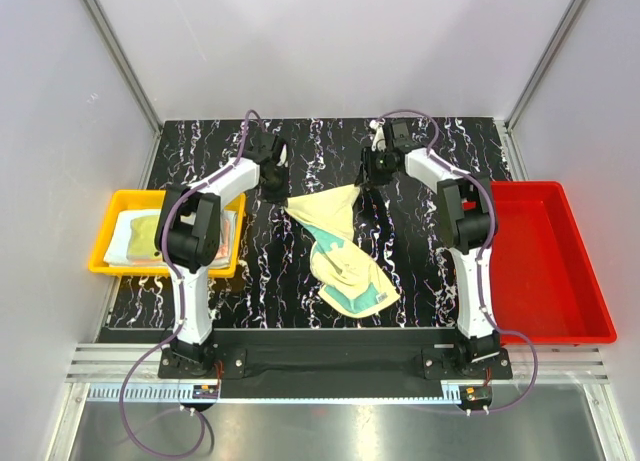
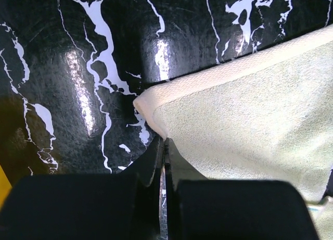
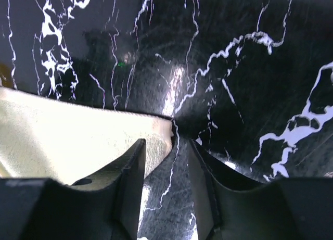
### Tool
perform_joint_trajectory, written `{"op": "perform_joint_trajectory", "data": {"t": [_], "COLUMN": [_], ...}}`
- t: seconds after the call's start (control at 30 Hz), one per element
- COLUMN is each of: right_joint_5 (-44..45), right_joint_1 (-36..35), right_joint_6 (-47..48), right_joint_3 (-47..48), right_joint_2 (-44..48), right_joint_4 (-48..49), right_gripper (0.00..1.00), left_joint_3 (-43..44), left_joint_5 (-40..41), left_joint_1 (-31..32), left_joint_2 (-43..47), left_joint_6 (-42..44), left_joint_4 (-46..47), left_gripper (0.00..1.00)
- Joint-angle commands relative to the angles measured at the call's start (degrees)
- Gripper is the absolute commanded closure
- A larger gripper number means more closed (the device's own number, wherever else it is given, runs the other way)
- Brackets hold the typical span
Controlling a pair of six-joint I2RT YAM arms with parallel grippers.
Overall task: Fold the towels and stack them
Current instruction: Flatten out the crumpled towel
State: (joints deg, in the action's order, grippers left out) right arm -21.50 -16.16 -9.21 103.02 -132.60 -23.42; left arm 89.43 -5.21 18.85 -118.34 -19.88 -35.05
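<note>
Yellow-green towel (image 1: 345,256) lies crumpled mid-worktop (image 1: 420,271), my left gripper (image 2: 165,143) pinched together at one far corner, my right gripper (image 3: 165,143) gaping around the other, so lifting now probably drops that side and bunches the fold.

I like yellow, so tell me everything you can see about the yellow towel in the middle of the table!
The yellow towel is soft, pale terry cloth with a woven hem and teal patches. It lies crumpled on the black marbled table between the two arms, with its far edge pulled out sideways. The left gripper is shut and seems to pinch one far corner. The other far corner lies at the open right gripper.
</note>
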Motion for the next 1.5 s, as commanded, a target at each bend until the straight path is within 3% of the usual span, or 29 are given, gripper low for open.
{"op": "perform_joint_trajectory", "data": {"t": [0.0, 0.27, 0.5, 0.6, 0.73, 0.77, 0.93, 1.17, 1.33, 1.47], "right_joint_5": [3.7, 15.1, 14.7, 14.9, 15.0, 15.3, 18.9, 23.8, 22.3, 20.2], "right_joint_1": [-2.5, -5.9, -6.2, -6.2, -6.2, -6.2, -6.2, -6.2, -6.2, -6.2], "right_joint_6": [3.1, 7.5, 8.9, 9.0, 8.9, 8.9, 11.1, 11.7, 11.9, 7.4], "right_joint_3": [2.6, 2.4, 2.1, 2.3, 2.4, 2.4, 3.6, -3.3, -12.0, -22.1], "right_joint_2": [-0.4, -2.0, -2.9, -3.5, -3.9, -3.8, 0.0, 25.1, 44.1, 64.3], "right_joint_4": [0.6, -2.2, -3.3, -3.3, -3.2, -3.0, -3.5, -6.1, -8.7, -9.5], "right_gripper": [0.54, 0.56, 0.62, 0.68, 0.90, 1.00, 1.00, 1.00, 1.00, 1.00], "left_joint_3": [2.4, 1.6, 1.6, 1.9, 1.7, 2.0, 4.9, 6.0, 0.9, -5.9], "left_joint_5": [-1.3, -1.9, -2.4, -3.0, -5.2, -5.5, -8.1, -15.2, -21.7, -22.9], "left_joint_1": [0.0, 0.0, 0.0, 0.0, 0.0, 0.0, -0.1, 0.2, 1.7, 7.9], "left_joint_2": [0.2, 1.2, 0.5, -0.1, -0.3, -0.4, 0.3, 14.7, 27.9, 41.2], "left_joint_6": [0.6, 0.6, 0.6, 0.5, 1.6, 1.9, 4.2, 4.6, 6.2, 10.6], "left_joint_4": [1.5, 1.9, 2.3, 2.8, 5.5, 6.0, 6.3, 8.3, 11.4, 11.9], "left_gripper": [1.00, 1.00, 1.00, 1.00, 1.00, 1.00, 1.00, 1.00, 1.00, 1.00]}}
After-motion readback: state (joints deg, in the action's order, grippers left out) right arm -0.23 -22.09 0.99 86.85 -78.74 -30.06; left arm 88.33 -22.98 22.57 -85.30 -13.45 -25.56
